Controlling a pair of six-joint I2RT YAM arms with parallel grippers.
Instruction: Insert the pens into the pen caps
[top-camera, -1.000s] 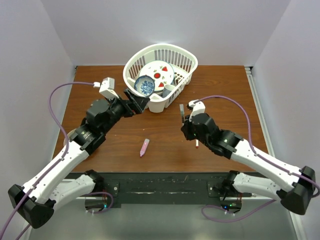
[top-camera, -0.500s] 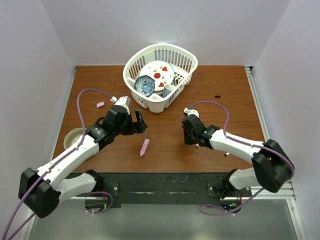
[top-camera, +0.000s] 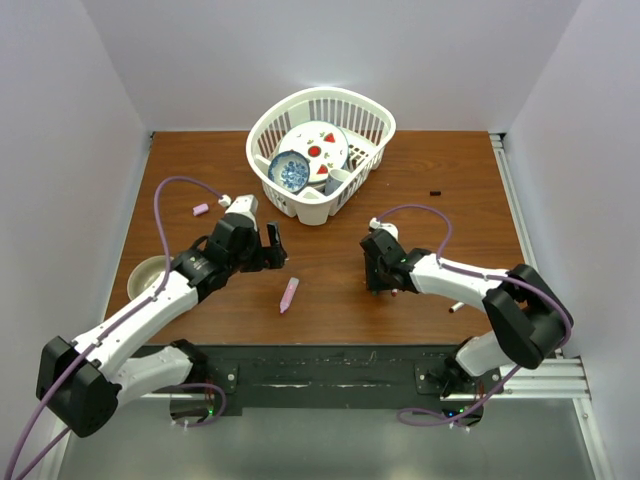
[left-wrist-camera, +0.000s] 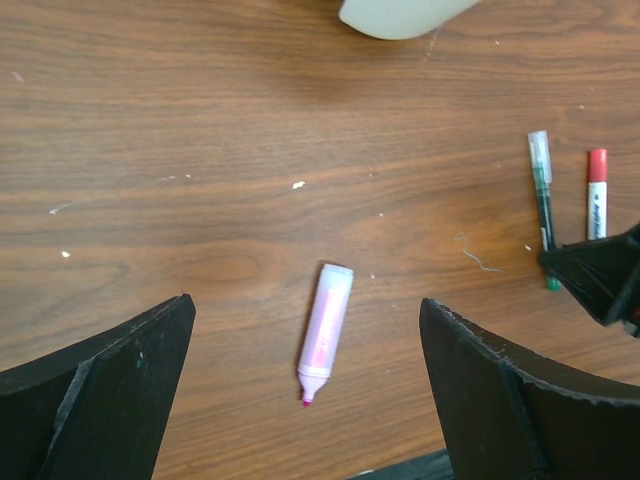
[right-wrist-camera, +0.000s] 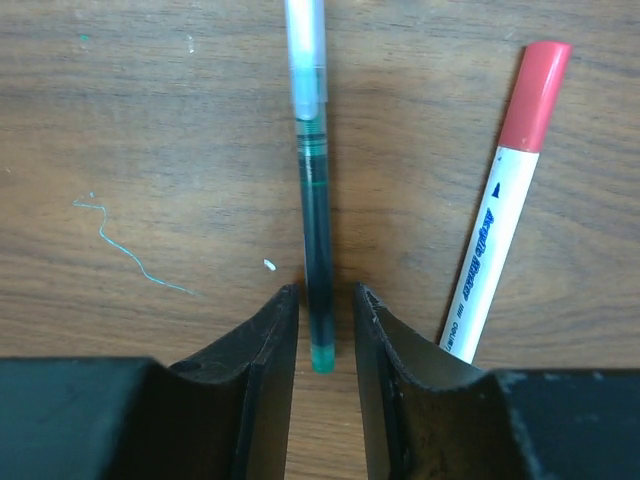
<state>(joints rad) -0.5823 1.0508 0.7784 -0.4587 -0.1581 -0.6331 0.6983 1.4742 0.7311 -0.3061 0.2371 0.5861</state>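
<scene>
- progress at the near edge: the pink marker (left-wrist-camera: 325, 333) lies on the table (top-camera: 340, 310) at lower centre of the top view, tip bare and uncapped, with bare wood all round it.
- left gripper (top-camera: 275, 247) hangs just up-left of the marker, jaws spread wide and holding nothing. in its wrist view the marker lies between the two fingers.
- right gripper (right-wrist-camera: 325, 292), centre right of the top view, sits low over the dark green pen (right-wrist-camera: 313, 200). its jaws stand slightly parted on either side of the pen's tail end, with wood showing in the gap on one side, so i judge the pen is not clamped.
- that pen wears a clear cap, and the white pen (right-wrist-camera: 505, 200) just beside it wears a red one, so two look done.
- left to do: the marker needs the pale pink cap (top-camera: 200, 210), upper left and well apart from it. the black cap (top-camera: 435, 192) lies alone at upper right.
- basket (top-camera: 372, 160) crowds the far edge at top centre. the middle of the table offers the open room.
</scene>
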